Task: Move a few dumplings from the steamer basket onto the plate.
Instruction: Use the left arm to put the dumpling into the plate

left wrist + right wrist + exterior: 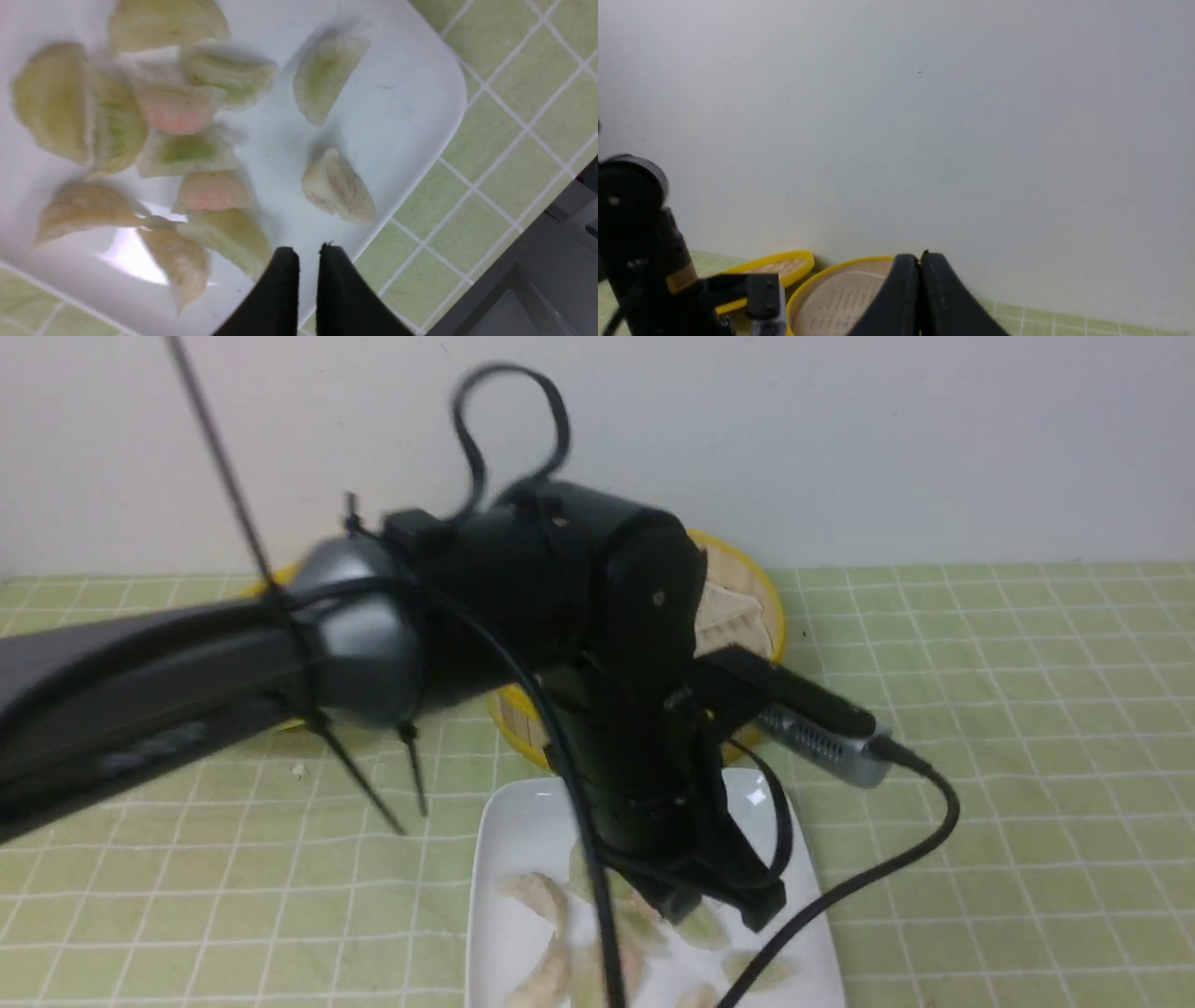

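Observation:
The white plate [523, 821] lies at the near middle of the table with several dumplings [541, 896] on it. My left gripper [719, 905] hangs low over the plate's near right part. In the left wrist view its fingers [308, 252] stand almost together with nothing between them, above the plate's [411, 93] edge. A whitish dumpling [336, 189] lies just ahead of them, and a pile of green and pink ones [177, 107] lies beyond. The steamer basket [775, 625] stands behind the plate, mostly hidden by the arm. My right gripper [920, 256] is shut and empty, raised and facing the wall.
The shallow yellow-rimmed lid [784, 266] lies beside the basket [831, 298] near the wall. A green checked cloth [1027, 756] covers the table. A dark grey ledge [537, 289] borders the cloth near the plate. The left arm and its cables fill the middle of the front view.

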{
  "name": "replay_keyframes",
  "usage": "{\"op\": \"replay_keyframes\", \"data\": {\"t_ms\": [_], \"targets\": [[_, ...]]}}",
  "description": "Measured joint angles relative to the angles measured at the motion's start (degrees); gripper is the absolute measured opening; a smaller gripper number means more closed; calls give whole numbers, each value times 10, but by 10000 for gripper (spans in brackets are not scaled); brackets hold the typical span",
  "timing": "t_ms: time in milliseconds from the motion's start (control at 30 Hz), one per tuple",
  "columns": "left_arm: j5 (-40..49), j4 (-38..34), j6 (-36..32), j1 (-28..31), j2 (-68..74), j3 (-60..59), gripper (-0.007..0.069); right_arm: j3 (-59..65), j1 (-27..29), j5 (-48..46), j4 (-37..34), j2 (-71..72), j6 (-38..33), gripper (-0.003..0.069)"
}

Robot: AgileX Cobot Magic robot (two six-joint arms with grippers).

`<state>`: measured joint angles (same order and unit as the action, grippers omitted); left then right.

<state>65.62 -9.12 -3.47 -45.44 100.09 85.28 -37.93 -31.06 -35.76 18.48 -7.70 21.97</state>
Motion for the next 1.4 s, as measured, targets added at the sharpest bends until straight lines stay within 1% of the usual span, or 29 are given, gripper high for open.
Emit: {"op": "replay_keyframes", "data": {"t_ms": [133, 267, 400, 500, 567, 667, 700, 733, 767, 833, 1000, 1400], "targets": [[-2, 42, 31, 0, -94, -2, -3, 18, 0, 29, 3, -1, 6, -15], [-56, 85, 70, 0, -265, -54, -6, 24, 0, 57, 5, -1, 6, -15], [-150, 109, 84, 0, -416, -146, -6, 24, 0, 66, 6, -1, 6, -15], [-270, 133, 111, 0, -550, -259, -6, 25, 0, 67, 6, -1, 6, -15], [-321, 147, 125, 0, -600, -307, -6, 25, 0, 68, 6, -1, 6, -15], [-421, 186, 161, 0, -700, -402, -6, 25, 0, 69, 6, -1, 6, -15], [-431, 188, 166, 0, -711, -412, -6, 25, 0, 69, 6, -1, 6, -15], [-464, 204, 186, 0, -750, -444, -6, 25, 0, 69, 6, -1, 6, -15], [-467, 204, 189, 0, -755, -447, -6, 25, 0, 69, 6, -1, 6, -15], [-494, 230, 207, 0, -800, -478, -6, 25, 0, 69, 6, -1, 6, -15], [-494, 290, 214, 0, -852, -496, -6, 25, 0, 69, 6, -1, 6, -15], [-489, 300, 216, 0, -870, -497, -6, 25, 0, 69, 6, -1, 6, -15]]}}
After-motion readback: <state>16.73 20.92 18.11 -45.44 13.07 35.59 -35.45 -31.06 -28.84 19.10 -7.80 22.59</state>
